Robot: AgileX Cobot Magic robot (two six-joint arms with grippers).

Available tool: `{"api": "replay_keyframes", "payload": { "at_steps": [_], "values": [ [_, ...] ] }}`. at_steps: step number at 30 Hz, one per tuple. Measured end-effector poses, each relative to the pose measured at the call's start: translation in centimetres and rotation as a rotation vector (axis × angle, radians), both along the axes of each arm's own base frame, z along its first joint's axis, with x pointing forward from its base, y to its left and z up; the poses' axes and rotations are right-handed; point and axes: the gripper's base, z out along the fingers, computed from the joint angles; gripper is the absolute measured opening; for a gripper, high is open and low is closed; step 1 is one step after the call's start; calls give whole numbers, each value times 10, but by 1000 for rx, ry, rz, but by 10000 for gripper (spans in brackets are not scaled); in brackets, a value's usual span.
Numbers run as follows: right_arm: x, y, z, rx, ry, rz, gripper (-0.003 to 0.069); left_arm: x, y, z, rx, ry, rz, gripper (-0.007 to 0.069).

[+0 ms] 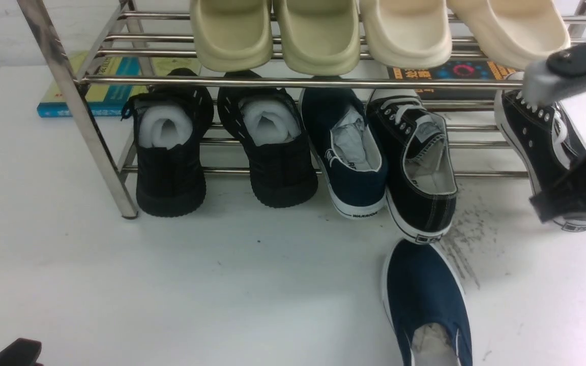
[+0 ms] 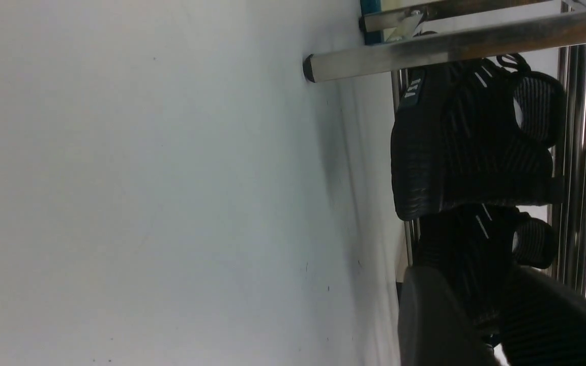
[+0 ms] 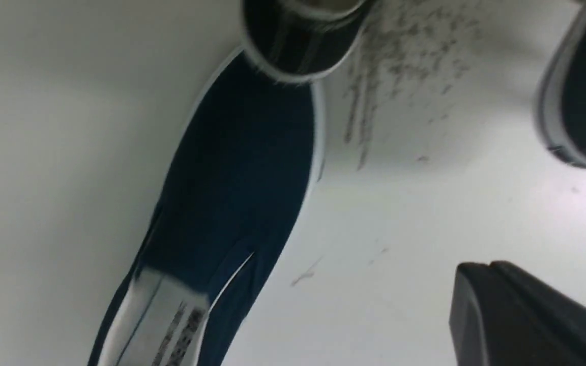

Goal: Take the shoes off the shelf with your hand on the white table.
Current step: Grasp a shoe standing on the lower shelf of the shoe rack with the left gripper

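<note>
One navy slip-on shoe with paper stuffing rests heel-out on the lower tier of the steel shelf, between a black knit shoe and a black lace-up sneaker. Its mate lies flat on the white table, toe towards the shelf, just in front of the lace-up sneaker's heel. My right arm hangs at the right edge, above the table to the right of that shoe; its gripper is shut and holds nothing. My left gripper sits low at the near left, jaws apart and empty, facing the black knit shoes.
Two black knit shoes fill the lower tier's left side. Black lace-up sneakers stand right of the navy shoe. Several cream slippers sit on the upper tier. Books lie behind. Dark scuff streaks mark the table.
</note>
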Motion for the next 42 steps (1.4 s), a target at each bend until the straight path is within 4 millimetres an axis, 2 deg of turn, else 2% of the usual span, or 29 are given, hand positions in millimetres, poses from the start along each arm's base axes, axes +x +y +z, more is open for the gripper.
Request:
{"api": "replay_keyframes", "payload": {
  "at_steps": [4, 7, 9, 12, 13, 14, 15, 16, 20, 21, 23, 26, 29, 32, 33, 35, 36, 38, 41, 42],
  "values": [
    [32, -20, -6, 34, -73, -107, -15, 0, 0, 0, 0, 0, 0, 239],
    [49, -28, -13, 44, -99, -147, -15, 0, 0, 1, 5, -13, 4, 238],
    [59, -30, -18, 53, -117, -158, -15, 0, 0, 8, 69, -32, -12, 229],
    [78, -27, -33, 44, -120, -145, -15, -6, -2, 37, 296, -97, -79, 191],
    [80, -26, -34, 44, -121, -143, -15, -7, -2, 40, 296, -107, -78, 187],
    [91, -22, -41, 42, -120, -136, -15, -12, -5, 64, 401, -141, -116, 147],
    [95, -21, -44, 41, -116, -135, -15, -14, -6, 77, 434, -144, -134, 127],
    [96, -21, -43, 42, -120, -134, -15, -14, -6, 79, 442, -142, -139, 117],
    [122, -13, -45, 47, -140, -130, -15, -2, -13, 116, 571, 77, -345, 20],
    [123, -12, -44, 49, -144, -130, -15, -1, -14, 117, 576, 90, -356, 17],
    [132, -11, -39, 38, -170, -124, -15, 15, -17, 129, 626, 251, -509, 4],
    [140, -10, -37, 16, -202, -113, -15, 39, -17, 141, 671, 354, -627, 3],
    [143, -10, -39, 5, -212, -107, -15, 60, -16, 148, 699, 394, -688, 12],
    [150, -10, -45, 0, -225, -104, -15, 94, -17, 156, 726, 412, -763, 57],
    [150, -11, -45, 1, -225, -105, -15, 96, -17, 156, 726, 411, -767, 60],
    [156, -13, -47, 12, -250, -110, -15, 116, -18, 159, 713, 413, -807, 109],
    [157, -14, -47, 14, -260, -111, -15, 119, -18, 159, 712, 414, -817, 124],
    [164, -18, -48, 28, -295, -118, -13, 140, -21, 159, 678, 428, -863, 200],
    [170, -22, -50, 31, -304, -128, -13, 159, -30, 158, 666, 422, -930, 285],
    [170, -21, -50, 31, -304, -128, -13, 160, -32, 158, 666, 421, -936, 289]
  ]
}}
